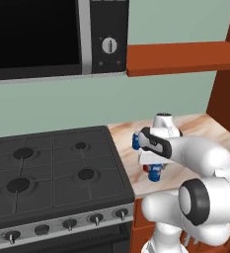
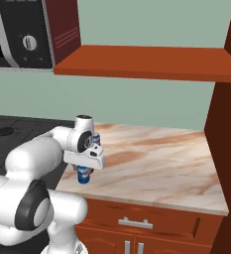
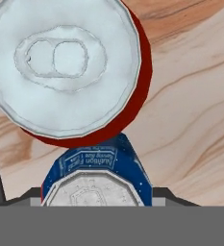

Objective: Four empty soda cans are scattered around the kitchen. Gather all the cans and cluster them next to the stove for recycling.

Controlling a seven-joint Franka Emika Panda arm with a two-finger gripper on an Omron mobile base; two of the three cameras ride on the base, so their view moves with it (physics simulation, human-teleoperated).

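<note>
Pale green wall (image 2: 151, 104), wooden shelf (image 2: 151, 62), marbled countertop (image 2: 166, 158)

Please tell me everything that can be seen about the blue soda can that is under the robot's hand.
The blue soda can is a small metal-looking cylinder with a silver top and white lettering on its blue wall; a red patch shows low on its side in the base views. It stands upright on the beige marbled countertop, right of the stove. The gripper is shut on it from above. In the hand view a red can overlaps it; contact cannot be judged.
</note>
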